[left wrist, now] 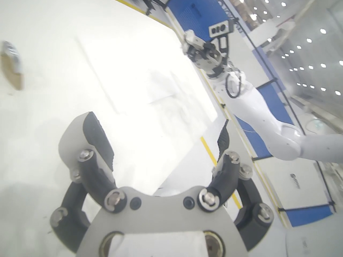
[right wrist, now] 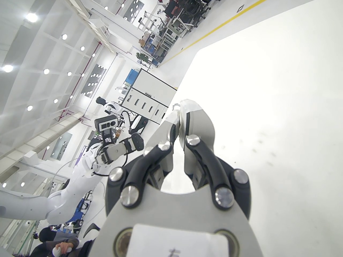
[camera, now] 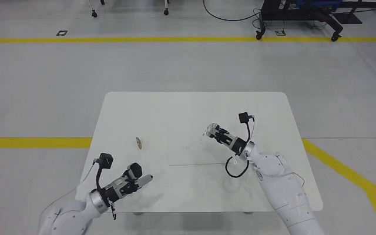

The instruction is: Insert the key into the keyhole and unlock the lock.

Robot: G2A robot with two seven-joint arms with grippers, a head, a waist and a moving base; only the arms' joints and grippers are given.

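Left gripper (left wrist: 158, 129) hangs open and empty near the front edge of the table (camera: 194, 111); the lock (camera: 138, 141) lies just beyond it; right gripper (right wrist: 179, 113), well apart, pinches what seems the key (right wrist: 174, 105); best pass the key to the left gripper first, leaving the lock lying.

Robotics lab / test hall, industrial-type bldg. Evidence: grey sealed floor (camera: 176, 70) w/ yellow marking lines (camera: 176, 40). One white surface (camera: 194, 111) out on open floor. Wheeled equipment frame (camera: 299, 14) far right w/ loose cable (camera: 229, 17) on floor near it. Caster feet of other rigs (camera: 94, 13) at far edge, floor socket plate (camera: 61, 33) far left. Wrist views: high white ceiling w/ rows of spot lights (right wrist: 32, 17), red pipe runs (right wrist: 88, 62) along wall, blue partition panels (left wrist: 198, 3), white drawer cabinet (right wrist: 150, 94), another humanoid robot (right wrist: 111, 107) standing by it, racks of gear & office chairs (right wrist: 185, 6) further back.
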